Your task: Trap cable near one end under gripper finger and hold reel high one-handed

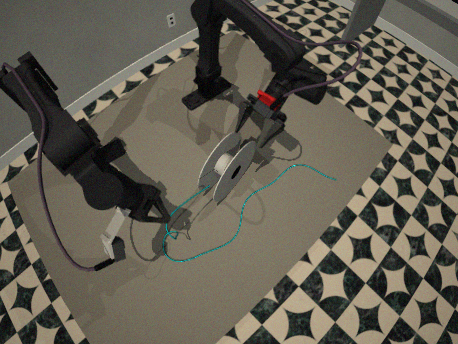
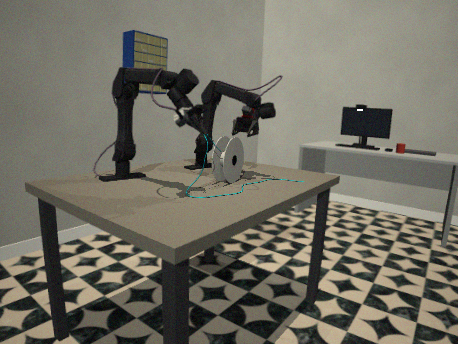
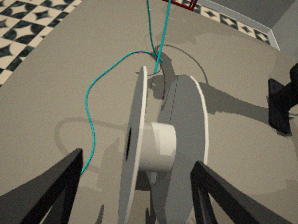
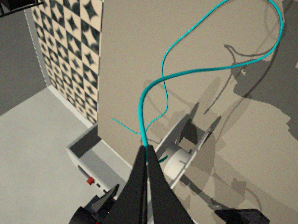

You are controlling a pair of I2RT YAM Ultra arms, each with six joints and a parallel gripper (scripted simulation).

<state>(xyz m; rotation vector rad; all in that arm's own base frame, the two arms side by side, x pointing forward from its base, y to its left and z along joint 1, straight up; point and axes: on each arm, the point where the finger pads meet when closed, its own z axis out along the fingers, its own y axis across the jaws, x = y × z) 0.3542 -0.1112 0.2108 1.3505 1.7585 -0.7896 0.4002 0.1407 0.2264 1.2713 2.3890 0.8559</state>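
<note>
A white reel (image 1: 227,169) (image 2: 230,159) (image 3: 160,156) stands on its rim near the middle of the table (image 1: 300,240) (image 2: 125,210). A teal cable (image 1: 240,220) (image 2: 225,189) (image 3: 89,106) (image 4: 200,23) runs from my right gripper, then loops loosely over the table to a free end. My right gripper (image 1: 167,217) (image 2: 201,131) (image 4: 146,150) is shut on the cable and holds that part above the table, beside the reel. My left gripper (image 1: 256,127) (image 2: 247,131) (image 3: 140,162) is open and empty. It hangs just above the reel, a finger to each side, touching nothing.
The left arm's base (image 1: 205,95) stands at the back of the table, behind the reel. The right arm's base (image 2: 120,175) stands at the back too. A second table with a monitor (image 2: 365,122) stands off to the side, away from the work table.
</note>
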